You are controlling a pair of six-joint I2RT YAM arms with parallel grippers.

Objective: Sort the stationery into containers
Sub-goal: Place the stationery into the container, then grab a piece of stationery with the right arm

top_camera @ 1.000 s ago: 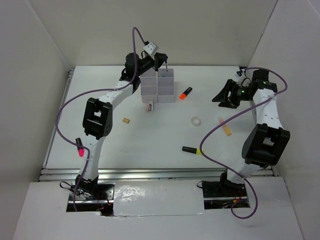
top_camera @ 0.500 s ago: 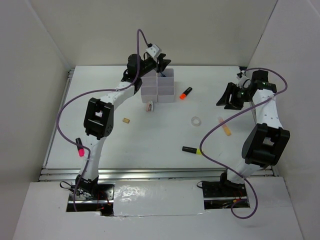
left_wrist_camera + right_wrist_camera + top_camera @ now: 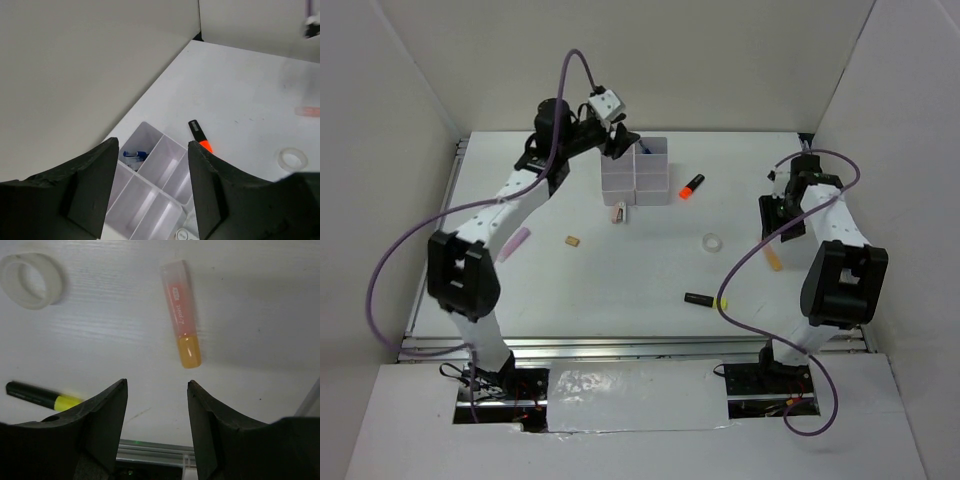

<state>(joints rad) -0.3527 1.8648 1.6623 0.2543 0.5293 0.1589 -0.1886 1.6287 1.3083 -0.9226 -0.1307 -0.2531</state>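
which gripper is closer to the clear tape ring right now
Right. The right gripper hovers open just to the right of the tape ring. The left gripper is far back on the left, over the white bins.

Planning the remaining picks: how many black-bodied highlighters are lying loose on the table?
2. The orange-and-black highlighter lies just right of the bins. The yellow-and-black highlighter lies toward the near edge, in front of the tape ring. Others may be hidden from view.

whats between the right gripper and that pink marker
Nothing: in the right wrist view only bare white table separates the open right gripper from the pink marker.
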